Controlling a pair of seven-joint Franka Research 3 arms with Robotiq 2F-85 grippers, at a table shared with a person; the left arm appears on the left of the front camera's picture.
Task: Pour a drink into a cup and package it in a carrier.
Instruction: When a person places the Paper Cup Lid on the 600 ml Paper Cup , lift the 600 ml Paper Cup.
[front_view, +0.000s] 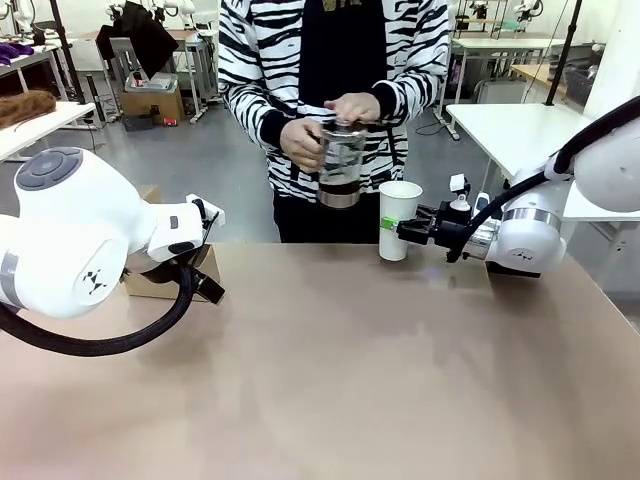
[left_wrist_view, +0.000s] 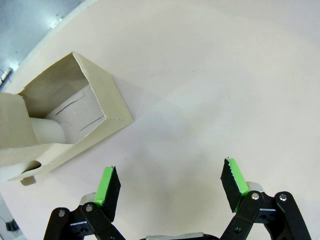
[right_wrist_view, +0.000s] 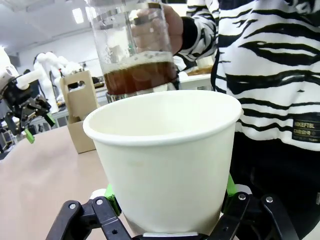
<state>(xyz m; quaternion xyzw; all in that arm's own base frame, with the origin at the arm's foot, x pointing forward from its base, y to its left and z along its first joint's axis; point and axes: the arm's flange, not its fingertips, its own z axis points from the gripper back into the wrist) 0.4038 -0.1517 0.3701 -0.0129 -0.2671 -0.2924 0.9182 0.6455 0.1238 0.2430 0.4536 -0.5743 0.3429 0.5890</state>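
Note:
A person at the far side holds a clear glass jug (front_view: 342, 165) with both hands; the dark brown drink (right_wrist_view: 140, 75) fills its lower part. The jug hangs just above and behind the white paper cup (front_view: 398, 220), which stands upright on the table. My right gripper (front_view: 400, 233) is shut on the cup (right_wrist_view: 165, 160), its green pads (right_wrist_view: 111, 192) pressed against both sides. The cup looks empty inside. My left gripper (left_wrist_view: 170, 175) hangs open over bare tabletop next to the brown cardboard carrier (left_wrist_view: 65, 115), holding nothing. The carrier (front_view: 165, 280) sits at the table's left, partly behind my left arm.
The tan table (front_view: 330, 380) is bare across its middle and front. The person's striped sleeves (front_view: 420, 90) are right behind the cup. My left gripper (right_wrist_view: 30, 112) appears far off in the right wrist view, beside the carrier (right_wrist_view: 80, 110).

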